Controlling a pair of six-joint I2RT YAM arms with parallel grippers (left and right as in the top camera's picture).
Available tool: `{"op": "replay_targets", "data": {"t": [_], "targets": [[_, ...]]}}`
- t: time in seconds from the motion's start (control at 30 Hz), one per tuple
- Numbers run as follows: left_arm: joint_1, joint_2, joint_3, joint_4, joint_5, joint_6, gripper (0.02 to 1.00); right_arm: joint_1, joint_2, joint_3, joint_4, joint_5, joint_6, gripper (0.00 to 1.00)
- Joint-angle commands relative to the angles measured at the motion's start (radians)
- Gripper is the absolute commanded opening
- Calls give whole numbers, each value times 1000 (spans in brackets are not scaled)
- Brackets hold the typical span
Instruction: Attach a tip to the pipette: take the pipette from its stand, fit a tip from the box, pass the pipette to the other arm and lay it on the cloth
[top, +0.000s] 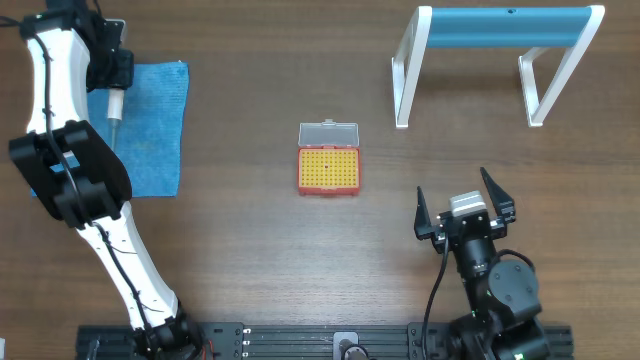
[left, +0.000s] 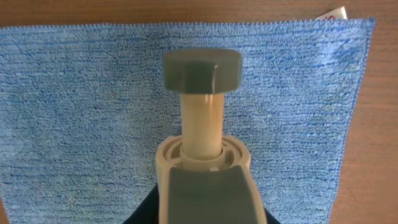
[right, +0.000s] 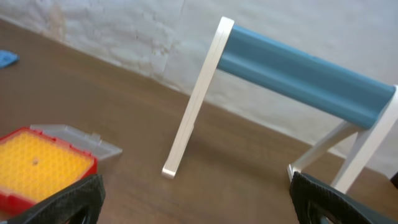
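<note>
Left claw (top: 108, 72) clamped on pipette (top: 114, 108) — over cloth (top: 155, 130), right claw (top: 453, 183) wide open, empty

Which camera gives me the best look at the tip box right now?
The top view: the whole box with its lid open, seen from straight above. The right wrist view catches part of it, cut off by the frame edge. The left wrist view faces the cloth.
</note>
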Motion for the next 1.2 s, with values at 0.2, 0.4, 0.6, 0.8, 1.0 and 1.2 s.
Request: {"op": "replay_targets", "data": {"t": [0.2, 0.4, 0.6, 0.8, 1.0, 1.2], "targets": [[16, 91, 22, 8, -14, -10, 27, 32, -11, -196, 256, 13, 43, 974], [16, 99, 22, 12, -8, -18, 27, 57, -11, -261, 288, 17, 42, 974], [15, 128, 22, 7, -7, -37, 27, 59, -10, -265, 246, 43, 42, 974], [13, 139, 22, 8, -7, -35, 27, 60, -10, -265, 209, 42, 42, 974], [13, 140, 22, 7, -7, -33, 27, 60, -10, -265, 185, 35, 42, 974], [11, 140, 22, 3, -6, -37, 191, 60, -10, -265, 153, 35, 42, 974]]}}
